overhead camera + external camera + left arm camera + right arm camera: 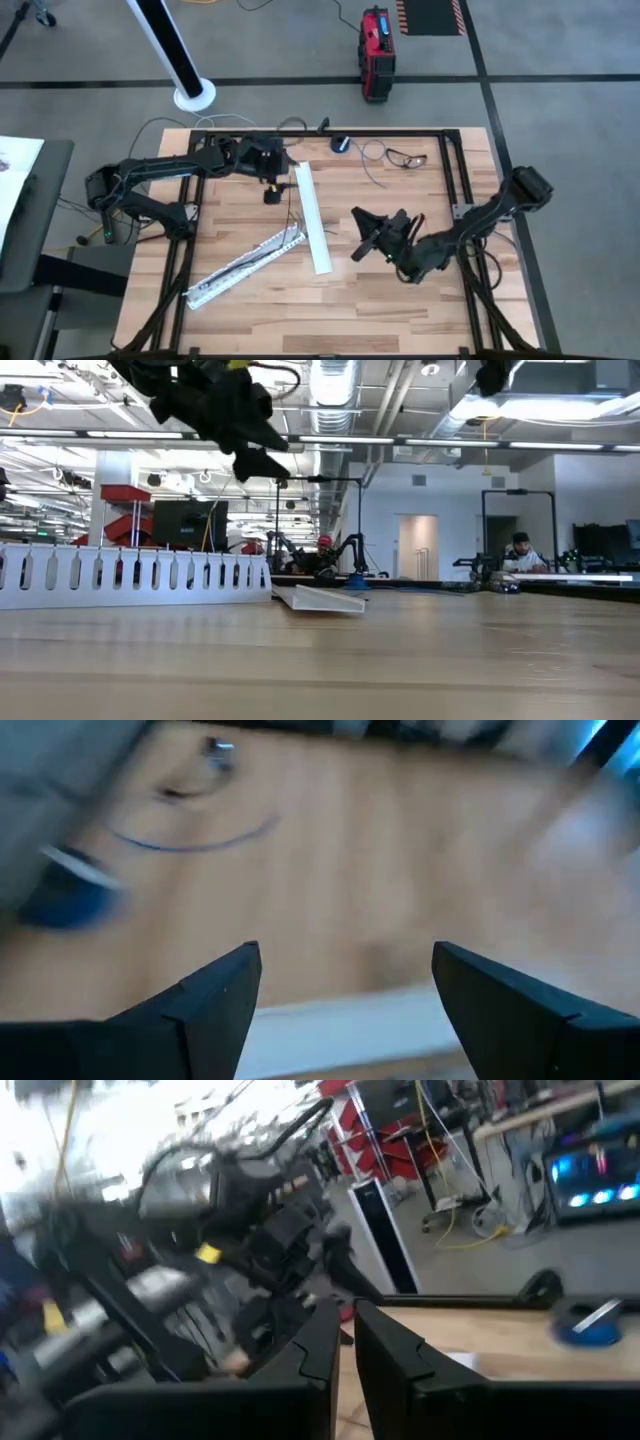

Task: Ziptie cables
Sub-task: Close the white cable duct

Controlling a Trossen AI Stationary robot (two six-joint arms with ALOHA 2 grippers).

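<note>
Looking down from above, we find the cables (262, 252) as thin dark wires lying along the slanted white perforated strip (245, 266) in the front-left part of the table (400, 310); a few strands seem to trail up toward the second white strip (313, 217), which runs nearly front to back.

Our left gripper (272, 190) hangs over the far end of that second strip, and in its wrist view the fingers (215, 990) are spread wide with bare wood and the strip's white edge between them. It holds nothing.

Our right gripper (362, 232) sits raised, just right of the second strip's near half. Its wrist view shows the fingers (320, 1345) almost pressed together, with only a thin gap and nothing in it.

We judge the coming move to turn on this: the bunch's long axis runs diagonally, from front-left up toward the centre, and it lies toward the front from the left jaws and across the second strip from the right ones. Both are well apart from it. The left arm has the clearer path, since no strip stands between it and the wires.

A small blue device (341, 144) and a pair of glasses (405, 158) rest near the far edge, away from the work.
</note>
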